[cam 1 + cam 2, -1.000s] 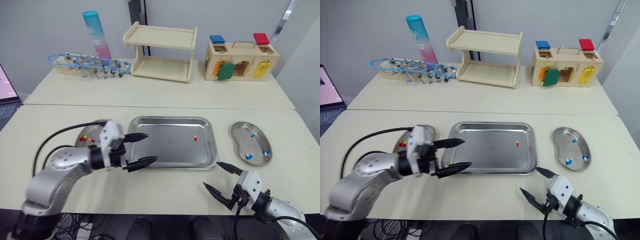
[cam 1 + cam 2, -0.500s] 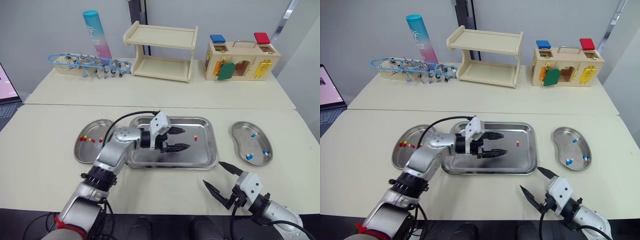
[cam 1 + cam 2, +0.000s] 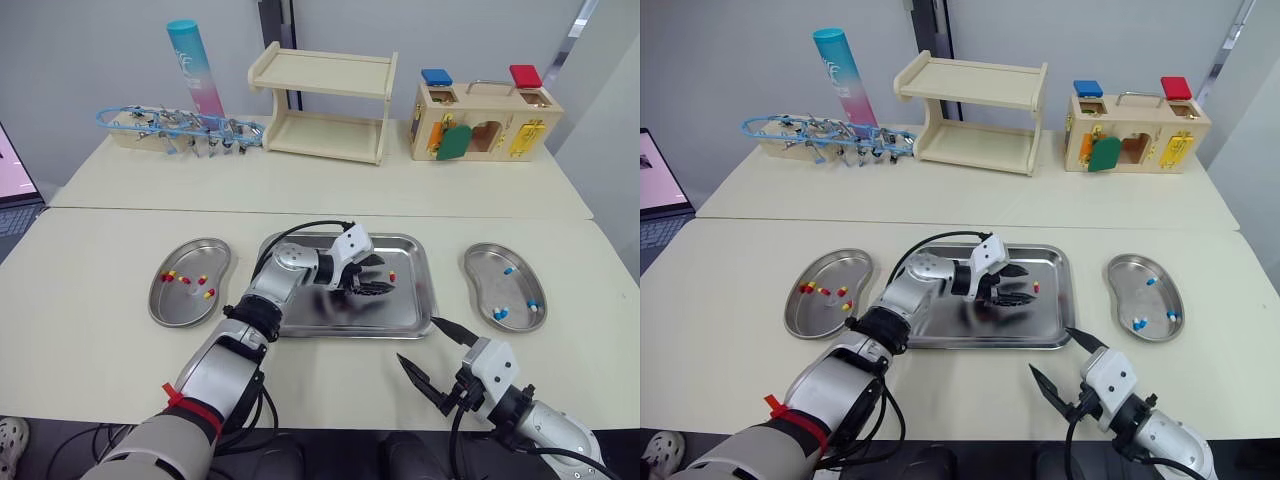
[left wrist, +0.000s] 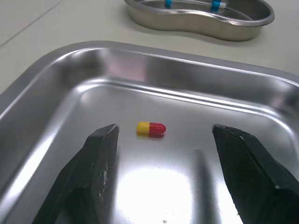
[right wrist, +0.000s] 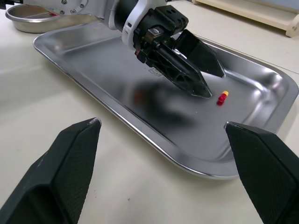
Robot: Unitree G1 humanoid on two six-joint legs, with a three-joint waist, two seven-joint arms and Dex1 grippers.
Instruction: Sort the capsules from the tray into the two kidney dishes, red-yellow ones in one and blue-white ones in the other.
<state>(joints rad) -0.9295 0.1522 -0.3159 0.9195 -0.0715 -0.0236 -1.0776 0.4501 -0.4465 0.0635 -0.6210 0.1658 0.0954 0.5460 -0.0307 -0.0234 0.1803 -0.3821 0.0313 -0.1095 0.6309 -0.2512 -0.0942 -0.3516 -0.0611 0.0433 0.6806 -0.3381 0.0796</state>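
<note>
Left jaws hang part open and empty low in the tray (image 3: 300, 325), lined up on the 1 red-yellow capsule (image 4: 151, 129) just ahead for a pinch, while right jaws idle open and empty over the surface (image 3: 100, 340).

Rear table (image 3: 560, 195) butts against front table (image 3: 80, 250). On the rear table, left to right: wooden base with blue wire loops and metal clips (image 3: 175, 128); upright teal-and-pink tube (image 3: 194, 68) just behind it; two-tier wooden shelf (image 3: 322, 105); wooden latch box (image 3: 484, 122), with a blue block (image 3: 434, 77) and a red block (image 3: 522, 76) on top. Laptop (image 3: 8, 165) sits at the far left edge.
</note>
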